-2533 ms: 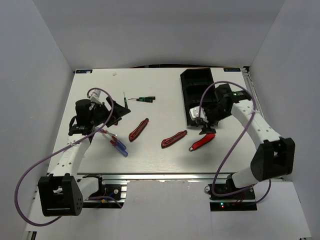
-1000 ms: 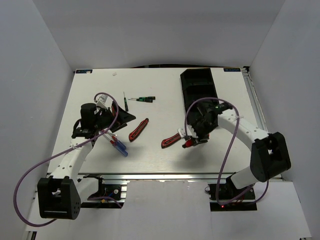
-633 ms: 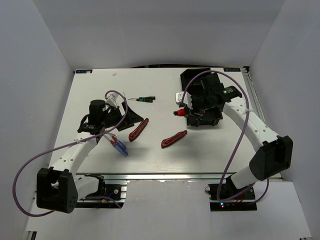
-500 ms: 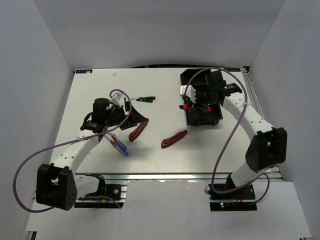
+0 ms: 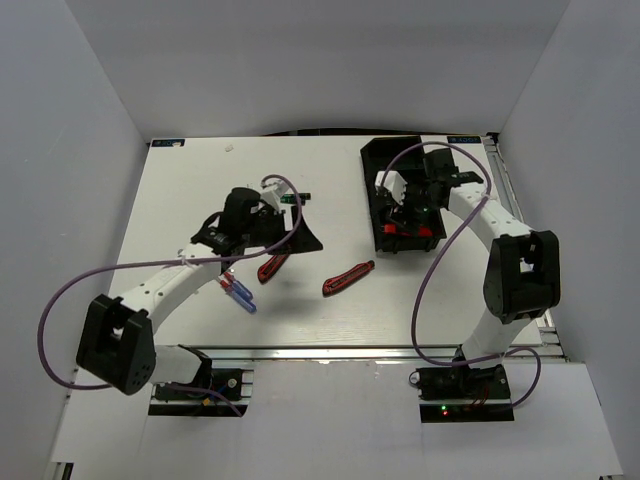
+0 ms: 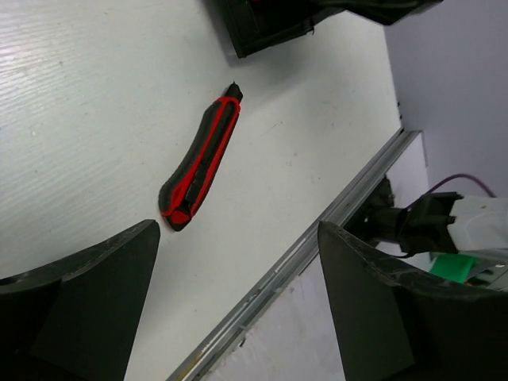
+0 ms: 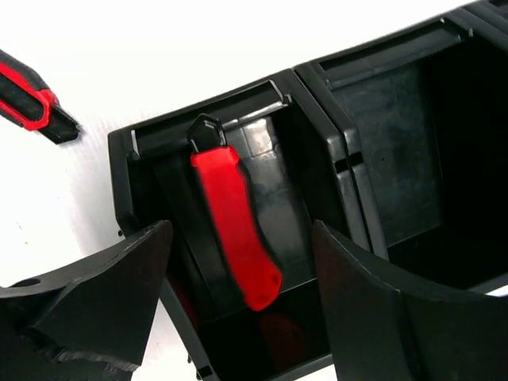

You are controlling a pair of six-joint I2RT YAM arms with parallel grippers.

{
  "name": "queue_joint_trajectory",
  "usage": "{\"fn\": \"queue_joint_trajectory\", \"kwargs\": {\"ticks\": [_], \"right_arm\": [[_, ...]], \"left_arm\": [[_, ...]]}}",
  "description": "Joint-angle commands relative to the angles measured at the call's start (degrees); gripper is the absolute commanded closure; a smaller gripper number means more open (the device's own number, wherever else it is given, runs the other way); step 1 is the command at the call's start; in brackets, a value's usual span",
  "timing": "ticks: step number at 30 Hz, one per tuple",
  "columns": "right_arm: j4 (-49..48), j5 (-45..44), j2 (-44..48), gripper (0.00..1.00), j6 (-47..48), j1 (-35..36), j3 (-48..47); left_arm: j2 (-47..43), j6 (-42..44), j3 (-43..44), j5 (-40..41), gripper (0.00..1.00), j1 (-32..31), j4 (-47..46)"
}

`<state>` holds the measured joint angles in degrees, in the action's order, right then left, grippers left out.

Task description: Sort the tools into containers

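Note:
The black three-compartment tray [image 5: 368, 170] stands at the right back of the table. My right gripper [image 5: 408, 212] hangs open over its near compartment, where a red-and-black knife [image 7: 234, 226] lies slanted, free of the fingers [image 7: 95, 294]. In the right wrist view the gripper [image 7: 242, 317] is directly above that knife, and the tray wall [image 7: 206, 119] frames it. Two more knives lie on the table, one [image 5: 272, 266] beside my left gripper [image 5: 298, 240] and one [image 5: 348, 278] further right. In the left wrist view the open gripper [image 6: 238, 302] holds nothing, with a knife [image 6: 202, 163] ahead of it.
Short blue- and red-handled screwdrivers [image 5: 240, 294] lie near the front left. A green-and-black screwdriver [image 5: 296, 198] peeks out behind the left wrist. Purple cables [image 5: 120, 275] loop along both arms. The table's metal front edge [image 6: 317, 230] shows in the left wrist view.
My right gripper carried the red knife from the table to the tray's near compartment and opened, leaving it inside. My left arm swung right toward the two knives in the middle.

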<state>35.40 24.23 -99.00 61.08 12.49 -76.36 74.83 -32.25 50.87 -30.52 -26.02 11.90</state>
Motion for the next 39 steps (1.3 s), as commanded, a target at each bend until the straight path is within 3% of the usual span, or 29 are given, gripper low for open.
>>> {"fn": "queue_joint_trajectory", "kwargs": {"ticks": [1,4,8,9,12,27,33,39], "right_arm": [[-1.3,3.1,-0.4,0.22,-3.51,-1.59,-3.0],[0.89,7.48,-0.32,0.22,-7.02,-3.17,-5.99],[7.21,20.65,0.3,0.21,-9.66,-6.42,-10.47],[8.62,26.25,0.56,0.21,-9.66,-6.95,-11.0],[10.3,30.86,3.02,0.21,-9.75,-7.57,-8.91],[4.51,29.03,7.95,0.17,-16.69,-11.26,-3.27],[4.16,28.16,7.77,0.16,-16.87,-11.79,-3.8],[3.8,27.98,8.38,0.14,-16.96,-11.88,-3.27]], "left_arm": [[2.59,4.81,4.23,4.15,0.09,-3.68,2.6],[6.99,8.6,7.82,6.87,0.13,-7.19,5.84],[13.92,14.3,12.57,9.78,0.18,-11.76,8.83],[14.9,15.02,13.54,11.0,0.18,-12.38,9.28],[18.5,17.21,17.06,11.89,0.18,-14.41,10.6],[33.62,21.0,29.63,22.61,0.18,-22.76,17.45],[39.69,21.0,33.94,27.79,0.21,-24.69,21.84],[43.38,21.35,36.58,32.27,0.31,-25.48,24.83]]}}
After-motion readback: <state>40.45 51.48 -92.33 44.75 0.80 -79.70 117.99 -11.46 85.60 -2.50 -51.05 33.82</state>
